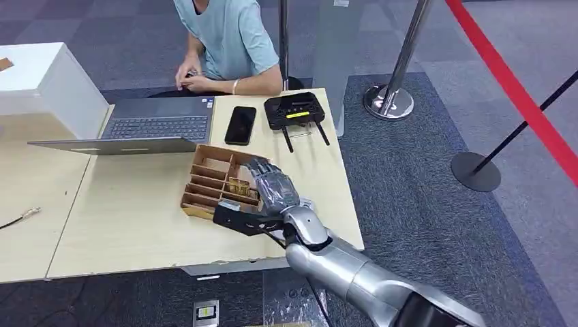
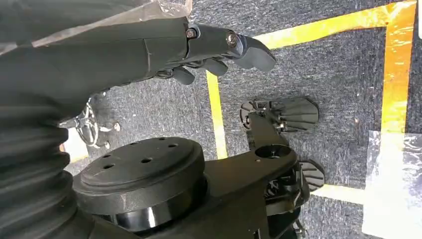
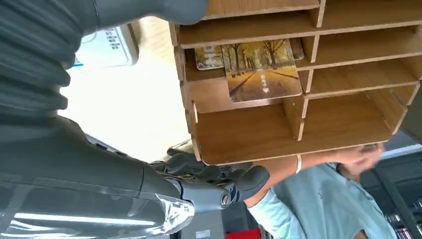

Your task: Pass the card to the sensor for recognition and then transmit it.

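Over the wooden tray's near-right part, the right hand hovers palm-down w/ fingers loosely extended and apart, holding nothing; the right wrist view shows the thumb and dark fingers free of any object, beside the tray edge rather than inside a slot. Key relation: the card lies just beyond and under the fingertips, in one of the narrow slots of the divided wooden tray; in the head view the card sits immediately left of the hand, partly covered by it. Card is printed w/ a tree-lined road; its long axis appears to run along the slot, and its top edge sticks up above the slot, which is judged the likeliest pinch point. A second, similar card seems to lie beneath or behind it; overlap is unclear. Left hand hangs low by the robot's body above the carpeted floor, fingers extended, nothing in them, so the right hand is far nearer. Beyond the tray on the table: a black remote controller w/ antennas, plus a phone, a laptop and a seated person. Fingertip-to-card contact cannot be confirmed.
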`<state>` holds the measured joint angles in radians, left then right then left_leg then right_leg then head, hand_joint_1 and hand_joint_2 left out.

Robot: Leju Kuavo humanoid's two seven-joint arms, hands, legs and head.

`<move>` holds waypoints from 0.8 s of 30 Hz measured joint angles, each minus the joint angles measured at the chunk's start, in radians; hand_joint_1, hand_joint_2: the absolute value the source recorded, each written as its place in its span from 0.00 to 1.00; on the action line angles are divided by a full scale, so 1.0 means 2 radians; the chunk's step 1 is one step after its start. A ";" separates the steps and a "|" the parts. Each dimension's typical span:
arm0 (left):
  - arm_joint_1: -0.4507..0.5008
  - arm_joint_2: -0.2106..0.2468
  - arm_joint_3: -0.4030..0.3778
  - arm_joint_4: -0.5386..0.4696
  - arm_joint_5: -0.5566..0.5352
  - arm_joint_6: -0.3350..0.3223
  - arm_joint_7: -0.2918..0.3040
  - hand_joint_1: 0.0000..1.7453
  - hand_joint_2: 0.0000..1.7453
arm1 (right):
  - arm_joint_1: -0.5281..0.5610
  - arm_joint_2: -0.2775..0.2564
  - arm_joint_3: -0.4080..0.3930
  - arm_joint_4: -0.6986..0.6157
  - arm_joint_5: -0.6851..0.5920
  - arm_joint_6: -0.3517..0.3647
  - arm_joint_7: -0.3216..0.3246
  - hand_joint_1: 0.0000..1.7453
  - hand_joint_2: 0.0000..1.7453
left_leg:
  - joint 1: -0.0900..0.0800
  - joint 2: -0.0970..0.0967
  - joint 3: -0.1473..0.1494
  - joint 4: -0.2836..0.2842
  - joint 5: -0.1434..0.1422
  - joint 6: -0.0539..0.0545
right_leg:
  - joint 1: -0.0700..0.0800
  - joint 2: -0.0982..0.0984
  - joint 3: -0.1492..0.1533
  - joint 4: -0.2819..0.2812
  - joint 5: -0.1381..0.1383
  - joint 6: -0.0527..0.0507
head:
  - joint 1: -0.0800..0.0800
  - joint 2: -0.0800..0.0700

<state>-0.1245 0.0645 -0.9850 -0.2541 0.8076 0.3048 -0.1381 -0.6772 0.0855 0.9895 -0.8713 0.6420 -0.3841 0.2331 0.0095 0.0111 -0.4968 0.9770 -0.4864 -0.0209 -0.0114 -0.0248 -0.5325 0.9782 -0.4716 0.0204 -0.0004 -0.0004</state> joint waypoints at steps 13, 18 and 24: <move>-0.004 0.000 -0.004 0.000 -0.011 -0.005 0.007 0.00 1.00 | -0.037 -0.013 -0.006 0.030 0.001 0.001 0.014 0.29 1.00 | 0.000 0.000 0.000 0.000 0.000 0.000 | 0.000 0.000 0.000 0.000 0.000 0.000 | 0.000 0.000; -0.004 -0.001 -0.009 0.000 -0.013 -0.005 0.009 0.00 1.00 | -0.046 -0.021 -0.010 0.042 0.002 0.008 0.019 0.29 1.00 | 0.000 0.000 0.000 0.000 0.000 0.000 | 0.000 0.000 0.000 0.000 0.000 0.000 | 0.000 0.000; -0.004 -0.002 -0.009 0.000 -0.014 -0.005 0.009 0.00 1.00 | -0.049 -0.026 -0.013 0.051 0.003 0.008 0.021 0.31 1.00 | 0.000 0.000 0.000 0.000 0.000 0.000 | 0.000 0.000 0.000 0.000 0.000 0.000 | 0.000 0.000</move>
<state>-0.1330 0.0610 -1.0037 -0.2541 0.7801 0.2945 -0.1194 -0.7747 0.0332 0.9636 -0.7694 0.6489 -0.3685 0.2747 0.0094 0.0112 -0.4966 0.9777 -0.4864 -0.0209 -0.0114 -0.0248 -0.5325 0.9783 -0.4715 0.0204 -0.0004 -0.0004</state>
